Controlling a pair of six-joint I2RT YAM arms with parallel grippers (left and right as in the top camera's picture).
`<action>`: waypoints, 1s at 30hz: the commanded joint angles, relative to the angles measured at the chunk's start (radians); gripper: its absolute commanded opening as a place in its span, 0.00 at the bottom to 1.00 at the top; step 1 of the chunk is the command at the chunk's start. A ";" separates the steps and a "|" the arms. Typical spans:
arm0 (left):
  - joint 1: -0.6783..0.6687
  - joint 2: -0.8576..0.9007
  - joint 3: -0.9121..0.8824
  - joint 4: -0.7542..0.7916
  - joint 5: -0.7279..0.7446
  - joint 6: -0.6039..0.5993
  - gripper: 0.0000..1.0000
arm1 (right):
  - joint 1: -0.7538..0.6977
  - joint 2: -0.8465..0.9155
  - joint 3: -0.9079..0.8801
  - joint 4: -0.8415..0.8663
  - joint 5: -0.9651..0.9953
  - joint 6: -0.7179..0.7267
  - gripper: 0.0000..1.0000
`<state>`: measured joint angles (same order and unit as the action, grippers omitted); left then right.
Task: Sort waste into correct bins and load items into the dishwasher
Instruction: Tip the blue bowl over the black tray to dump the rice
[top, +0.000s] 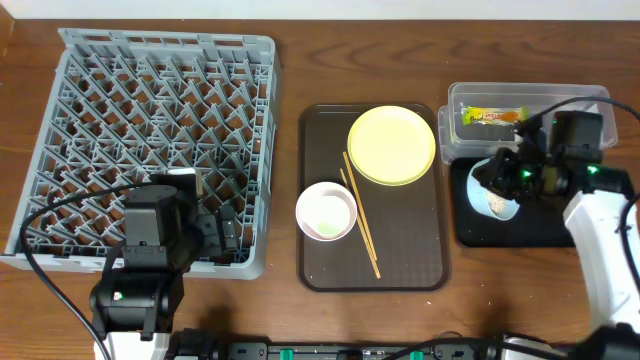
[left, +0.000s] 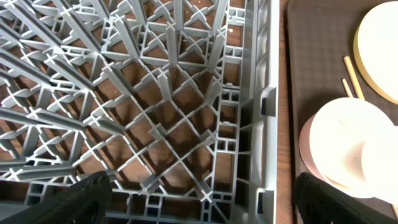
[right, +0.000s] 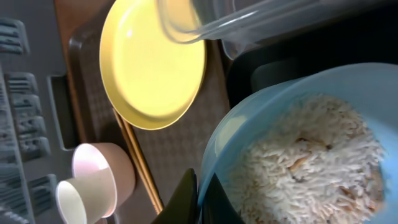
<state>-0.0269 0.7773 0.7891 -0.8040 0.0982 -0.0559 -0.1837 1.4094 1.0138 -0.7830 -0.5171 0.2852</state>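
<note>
At the right of the overhead frame, the right gripper (top: 505, 180) is clamped on the rim of a smooth, round light-blue bowl (top: 497, 197) heaped with grainy white rice, over a matte black tray (top: 540, 228). The wrist view shows the rim pinched between its dark fingers (right: 186, 199). Just above, a clear plastic container (top: 470, 100) holds a crinkled wrapper (top: 492, 116). At centre, a textured brown tray (top: 410, 250) carries a glossy yellow plate (top: 391, 145), a round pink bowl (top: 326, 211) and thin wooden chopsticks (top: 360, 220). At lower left, the left gripper (top: 215, 235) hangs released, fingers spread wide, over the near corner of the grey lattice dish rack (top: 150, 130) on the woodgrain tabletop (top: 290, 60).
</note>
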 joint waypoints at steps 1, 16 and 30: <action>0.002 -0.001 0.020 0.001 -0.002 -0.009 0.95 | -0.064 0.050 0.003 0.011 -0.168 -0.067 0.01; 0.002 -0.001 0.020 0.001 -0.002 -0.009 0.95 | -0.251 0.298 0.003 0.046 -0.666 -0.191 0.01; 0.002 -0.001 0.020 0.001 -0.002 -0.009 0.95 | -0.433 0.426 0.003 0.055 -0.962 -0.197 0.01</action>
<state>-0.0269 0.7773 0.7891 -0.8040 0.0982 -0.0559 -0.5869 1.8313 1.0134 -0.7338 -1.3323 0.1089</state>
